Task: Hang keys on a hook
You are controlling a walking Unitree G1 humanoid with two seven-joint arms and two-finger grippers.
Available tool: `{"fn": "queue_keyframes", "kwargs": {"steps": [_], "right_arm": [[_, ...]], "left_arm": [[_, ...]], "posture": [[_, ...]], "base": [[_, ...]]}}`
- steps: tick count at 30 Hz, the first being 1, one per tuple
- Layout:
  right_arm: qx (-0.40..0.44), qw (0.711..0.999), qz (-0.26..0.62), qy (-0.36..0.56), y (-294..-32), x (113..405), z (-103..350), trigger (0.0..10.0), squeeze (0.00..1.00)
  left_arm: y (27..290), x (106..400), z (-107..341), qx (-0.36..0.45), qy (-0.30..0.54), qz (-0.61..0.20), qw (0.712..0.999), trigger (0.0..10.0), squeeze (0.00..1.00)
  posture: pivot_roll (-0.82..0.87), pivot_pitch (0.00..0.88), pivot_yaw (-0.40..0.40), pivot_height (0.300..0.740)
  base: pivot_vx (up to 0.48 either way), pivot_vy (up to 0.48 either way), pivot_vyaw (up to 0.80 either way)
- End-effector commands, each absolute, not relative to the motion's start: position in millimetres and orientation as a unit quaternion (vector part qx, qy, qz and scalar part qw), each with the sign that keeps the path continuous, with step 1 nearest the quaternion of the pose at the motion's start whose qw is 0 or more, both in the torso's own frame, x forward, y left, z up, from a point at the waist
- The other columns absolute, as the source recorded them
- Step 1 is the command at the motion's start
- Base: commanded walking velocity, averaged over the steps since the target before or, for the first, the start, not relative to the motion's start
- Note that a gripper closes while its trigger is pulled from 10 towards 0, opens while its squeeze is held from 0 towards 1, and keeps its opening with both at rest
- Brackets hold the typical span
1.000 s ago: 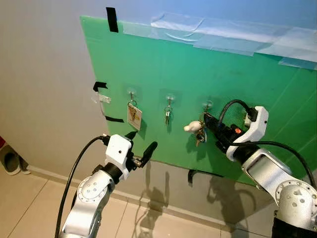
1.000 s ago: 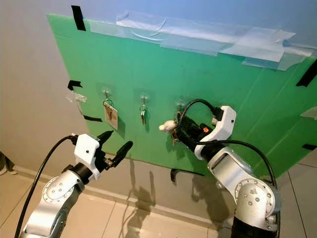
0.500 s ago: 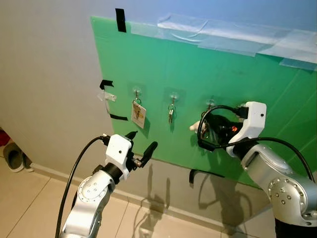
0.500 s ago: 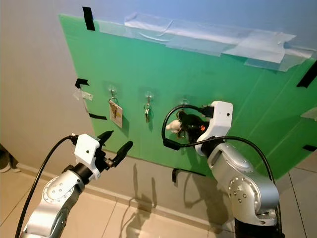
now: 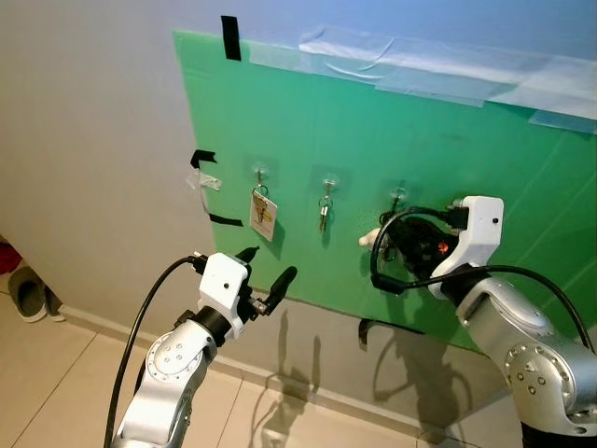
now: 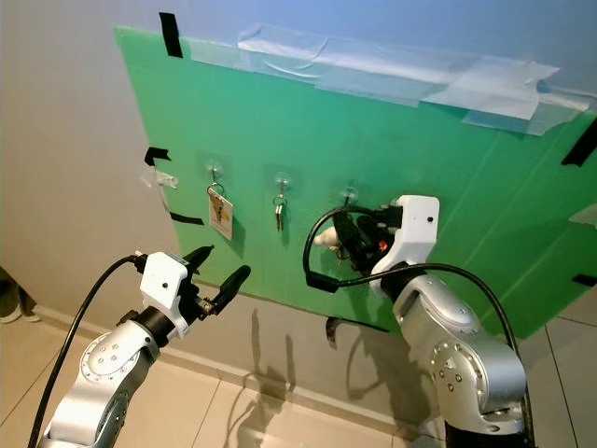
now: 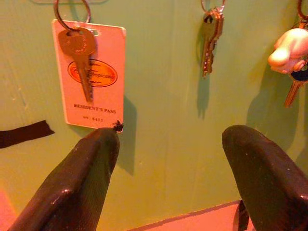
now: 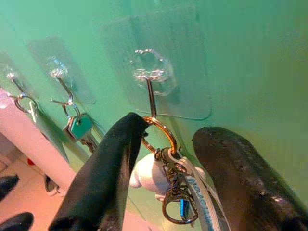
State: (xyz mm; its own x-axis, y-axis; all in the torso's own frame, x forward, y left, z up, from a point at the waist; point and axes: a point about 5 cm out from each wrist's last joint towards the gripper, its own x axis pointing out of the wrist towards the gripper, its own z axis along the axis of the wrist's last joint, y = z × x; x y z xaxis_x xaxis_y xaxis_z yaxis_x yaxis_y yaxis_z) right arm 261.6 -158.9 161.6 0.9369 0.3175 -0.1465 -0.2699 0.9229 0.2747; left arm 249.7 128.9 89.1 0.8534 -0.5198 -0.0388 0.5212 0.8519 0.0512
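A green board (image 5: 448,140) on the wall carries three clear hooks. A key with a white tag (image 7: 89,72) hangs on the first hook and a small key bunch (image 7: 211,38) on the middle one. At the third hook (image 8: 150,98) hangs a key ring (image 8: 166,134) with a white charm (image 5: 368,239). My right gripper (image 5: 399,245) is at that hook, its fingers apart on either side of the ring, one finger touching it. My left gripper (image 5: 269,263) is open with nothing in it, held low in front of the board below the tagged key.
Black tape strips (image 5: 230,37) and clear tape (image 5: 420,70) hold the board to the grey wall. A dark curved piece (image 5: 378,327) sticks out at the board's lower edge. A shoe (image 5: 28,289) lies on the tiled floor at far left.
The right wrist has turned at the third hook, and the key ring now hangs on that hook. The camera shifted a little. The left arm stayed still.
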Motion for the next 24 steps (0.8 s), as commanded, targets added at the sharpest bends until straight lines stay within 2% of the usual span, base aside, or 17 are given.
{"fn": "queue_keyframes", "kwargs": {"steps": [1,10,15,24], "right_arm": [[0.096,0.984,0.123,0.087,-170.7,260.7,162.7,10.0,1.0],[0.086,0.984,0.127,0.091,-172.3,259.0,159.0,10.0,1.0],[0.039,0.987,0.131,0.08,-173.9,257.7,160.6,10.0,1.0],[0.002,0.987,0.14,0.082,-174.8,254.6,156.8,10.0,1.0]], "left_arm": [[130.4,249.3,92.1,0.029,0.01,-0.27,0.962,10.0,0.0],[131.3,249.6,92.2,0.03,0.01,-0.272,0.962,10.0,0.0],[131.7,249.9,92.0,0.031,0.011,-0.273,0.962,10.0,0.0],[131.5,250.6,91.7,0.033,0.012,-0.276,0.96,10.0,0.0]], "posture": [[-0.05,0.0,-0.004,0.74],[-0.05,0.0,-0.002,0.74],[-0.05,0.0,-0.001,0.74],[-0.05,0.0,0.001,0.74]], "base": [[0.0,0.0,0.0],[0.0,0.0,0.0],[0.0,0.0,0.0],[0.0,0.0,0.0]]}}
